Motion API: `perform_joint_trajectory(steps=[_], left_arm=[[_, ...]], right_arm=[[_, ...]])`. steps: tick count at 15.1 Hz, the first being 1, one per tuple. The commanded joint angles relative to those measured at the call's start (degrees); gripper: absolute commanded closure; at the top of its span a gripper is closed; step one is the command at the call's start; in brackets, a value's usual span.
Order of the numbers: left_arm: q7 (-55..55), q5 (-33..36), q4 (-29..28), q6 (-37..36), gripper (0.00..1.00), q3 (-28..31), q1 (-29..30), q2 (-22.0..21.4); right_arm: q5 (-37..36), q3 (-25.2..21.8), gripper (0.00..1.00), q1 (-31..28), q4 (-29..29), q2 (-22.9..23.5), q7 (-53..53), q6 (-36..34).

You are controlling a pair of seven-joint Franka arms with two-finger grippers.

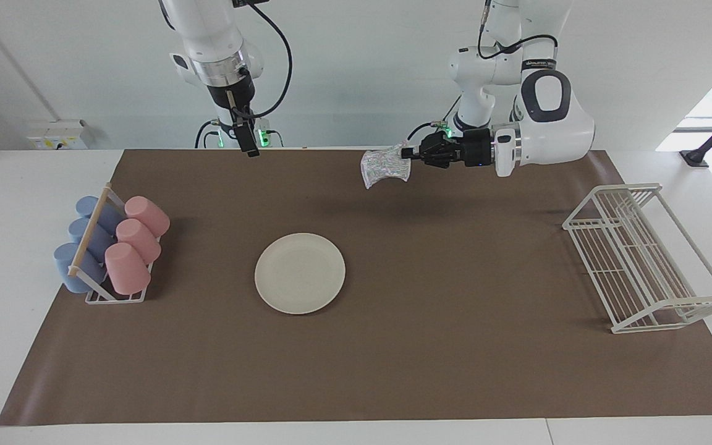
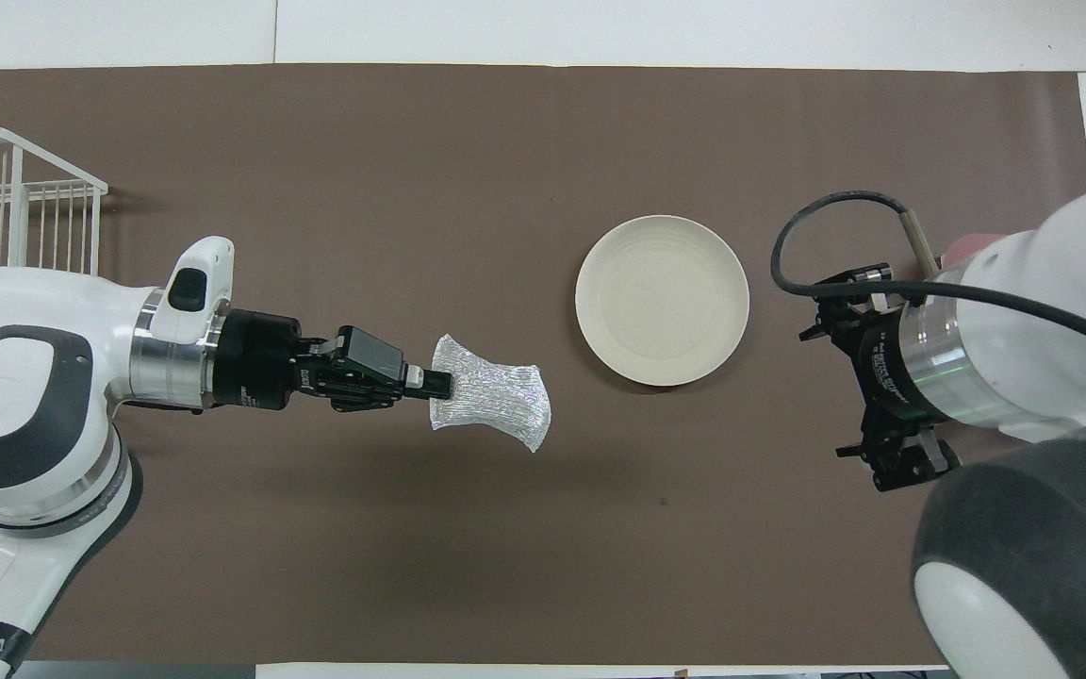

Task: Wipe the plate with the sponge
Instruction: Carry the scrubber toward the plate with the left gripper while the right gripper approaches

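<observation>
Paper point(image 1: 455, 346), brown, covers the table. Wire rack point(image 1: 643, 259) stands at the left arm's end; a cup rack point(image 1: 112, 247) with pink and blue cups stands at the right arm's end. Plate point(image 1: 300, 272) point(image 2: 662, 300) lies flat between them, toward the cup rack. Left gripper point(image 1: 411, 154) point(image 2: 439, 383) is up over bare paper, clear of the plate, jaws pinching the sponge point(image 1: 383, 167) point(image 2: 494, 404). Right gripper point(image 1: 248, 147) hangs waiting near the robots' edge; its jaws are spread wide
</observation>
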Motion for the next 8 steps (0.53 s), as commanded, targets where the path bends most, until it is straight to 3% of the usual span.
perform_joint_trajectory(steps=[1,8], left_arm=[[2.2,-3.2,-2.7,3.0,1.0,0.6,-2.7,-2.1],[3.0,-3.4,-3.9,2.5,1.0,0.6,-3.3,-2.9]], right_arm=[[0.8,0.2,0.0,2.4,-0.7,-0.8,4.6,2.3],[4.5,0.9,0.0,9.4,-4.9,-2.2,16.6,7.9]])
